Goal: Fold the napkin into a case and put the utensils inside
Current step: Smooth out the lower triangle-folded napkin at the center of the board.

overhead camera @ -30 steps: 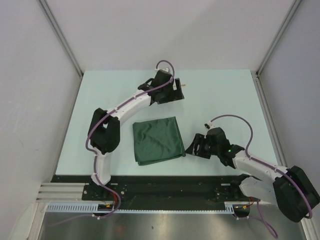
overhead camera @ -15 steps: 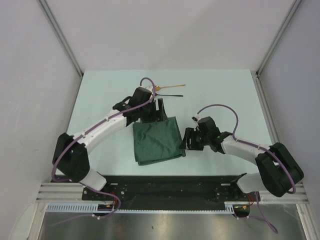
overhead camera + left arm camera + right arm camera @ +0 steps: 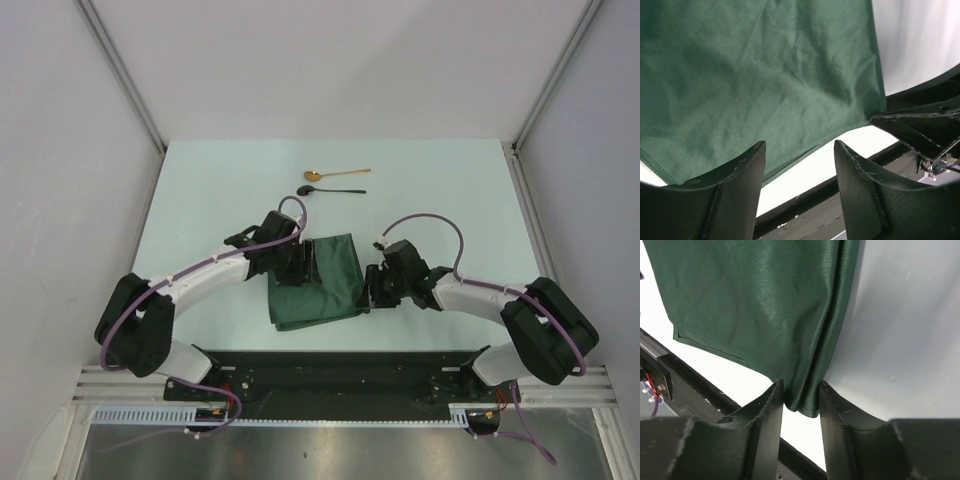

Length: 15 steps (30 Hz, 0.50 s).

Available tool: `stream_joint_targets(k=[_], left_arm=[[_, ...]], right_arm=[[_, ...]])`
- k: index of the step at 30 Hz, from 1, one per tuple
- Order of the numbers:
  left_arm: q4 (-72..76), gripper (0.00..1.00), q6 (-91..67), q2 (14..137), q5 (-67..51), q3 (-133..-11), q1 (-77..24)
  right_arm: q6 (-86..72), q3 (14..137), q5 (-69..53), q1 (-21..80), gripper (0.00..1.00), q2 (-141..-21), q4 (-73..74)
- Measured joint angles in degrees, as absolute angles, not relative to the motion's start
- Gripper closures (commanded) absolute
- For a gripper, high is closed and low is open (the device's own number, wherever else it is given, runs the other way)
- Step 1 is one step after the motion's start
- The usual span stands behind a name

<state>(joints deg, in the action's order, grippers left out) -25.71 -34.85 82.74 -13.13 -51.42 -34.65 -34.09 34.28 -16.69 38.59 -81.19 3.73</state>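
Note:
The dark green napkin (image 3: 318, 283) lies folded in a rough rectangle in the middle of the table, not in a case shape. My left gripper (image 3: 303, 264) hangs over its far left part, jaws open. In the left wrist view (image 3: 799, 145) one finger sits over the napkin's (image 3: 765, 75) near hem and the other over bare table. My right gripper (image 3: 371, 289) is at the napkin's near right corner. In the right wrist view (image 3: 800, 385) its jaws are closing around the bunched folded edge of the napkin (image 3: 765, 305). The utensils lie apart at the far side: a gold spoon (image 3: 335, 175) and a black spoon (image 3: 336, 190).
White walls and metal posts (image 3: 120, 70) enclose the pale table (image 3: 220, 190) on three sides. A black rail (image 3: 330, 365) carrying the arm bases runs along the near edge, just beyond the napkin's near hem.
My left arm swung back from the spoons to the napkin's far left part, uncovering both spoons. My right gripper slid left to the napkin's corner and its jaws narrowed on the cloth.

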Motion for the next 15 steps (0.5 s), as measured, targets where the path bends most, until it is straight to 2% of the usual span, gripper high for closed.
stream_joint_targets(k=[6,11,15], left_arm=[[-25.6,0.48,-35.5,81.1,-13.2,-49.5,-34.7],[-25.1,0.66,-36.0,79.9,-12.0,-48.4,-34.7],[-24.6,0.72,-36.9,79.9,-10.0,-45.8,-34.7]], right_arm=[[-35.5,33.3,-15.5,40.4,0.68,-80.0,3.1],[-36.4,32.2,-14.4,41.0,0.55,-78.6,2.9],[-36.4,31.7,-13.8,41.0,0.57,-76.8,3.2]])
